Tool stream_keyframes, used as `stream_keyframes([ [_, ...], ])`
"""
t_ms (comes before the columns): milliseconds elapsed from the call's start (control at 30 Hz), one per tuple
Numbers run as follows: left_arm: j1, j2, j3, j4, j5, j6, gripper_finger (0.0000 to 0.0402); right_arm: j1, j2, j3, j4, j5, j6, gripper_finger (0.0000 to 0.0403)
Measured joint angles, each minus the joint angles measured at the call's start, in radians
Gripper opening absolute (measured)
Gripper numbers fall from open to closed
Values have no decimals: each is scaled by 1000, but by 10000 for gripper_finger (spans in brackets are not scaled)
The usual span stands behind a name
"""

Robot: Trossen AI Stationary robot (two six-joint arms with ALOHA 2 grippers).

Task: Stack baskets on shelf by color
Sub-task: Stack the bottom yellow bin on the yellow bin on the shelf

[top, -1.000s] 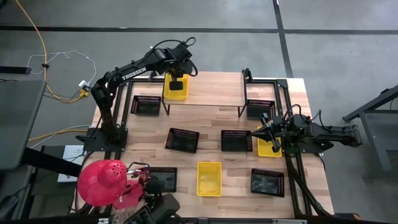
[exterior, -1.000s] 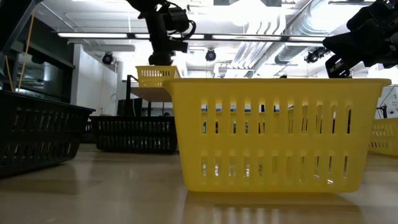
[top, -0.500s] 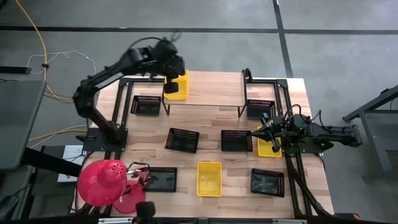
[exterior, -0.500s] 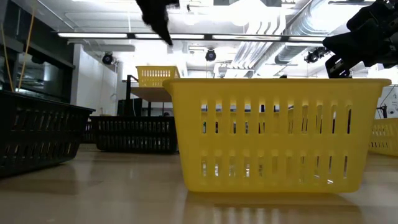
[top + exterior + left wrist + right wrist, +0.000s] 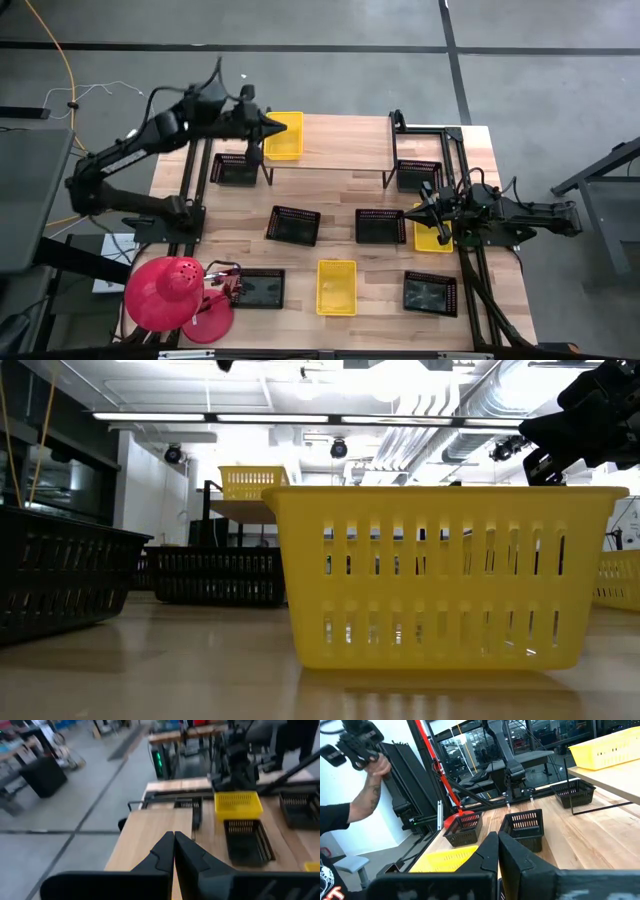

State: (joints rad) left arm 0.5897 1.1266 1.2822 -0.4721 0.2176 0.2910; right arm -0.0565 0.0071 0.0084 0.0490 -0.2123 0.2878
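From above I saw my left end effector (image 5: 262,127) pinched closed and empty, hanging over the left end of the shelf (image 5: 340,140), just beside the yellow basket on the shelf (image 5: 284,135). My right end effector (image 5: 428,208) was also closed tight, holding nothing, above a yellow basket at the counter's right edge (image 5: 436,233). A third yellow basket (image 5: 336,286) sat near the front of the counter (image 5: 340,200), with black baskets (image 5: 293,224) scattered around it and beside the shelf.
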Motion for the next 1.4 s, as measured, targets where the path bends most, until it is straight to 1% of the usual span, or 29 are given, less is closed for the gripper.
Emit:
stream_keyframes([
  [133,0,-118,-227,198,-9,-46,0,0,0,0,0,0,0,0],
  [267,0,-223,-416,351,-8,-82,0,0,0,0,0,0,0,0],
  [467,-3,-333,-625,509,44,-141,0,0,0,0,0,0,0,0],
  [533,-3,-359,-678,559,42,-169,0,0,0,0,0,0,0,0],
  [767,-3,-418,-824,688,41,-245,0,0,0,0,0,3,-14,0],
  [833,-3,-438,-856,695,43,-263,0,0,0,0,0,30,-74,0],
  [900,-4,-460,-893,710,65,-272,0,0,0,0,0,70,-134,0],
  [933,-4,-471,-910,712,81,-276,0,0,0,0,2,90,-134,0],
  [1000,-6,-493,-941,715,106,-293,0,0,0,0,11,114,-81,0],
  [1067,-12,-513,-968,721,109,-308,0,0,0,0,35,144,-30,0],
  [1200,-31,-544,-999,718,108,-356,0,0,0,0,148,231,-4,0],
  [1300,-57,-555,-1021,719,115,-382,0,0,1,0,252,306,48,0],
  [1333,-69,-558,-1029,716,116,-391,0,-1,7,0,290,299,48,0],
  [1400,-97,-559,-1041,718,115,-393,0,0,37,0,362,209,36,0],
])
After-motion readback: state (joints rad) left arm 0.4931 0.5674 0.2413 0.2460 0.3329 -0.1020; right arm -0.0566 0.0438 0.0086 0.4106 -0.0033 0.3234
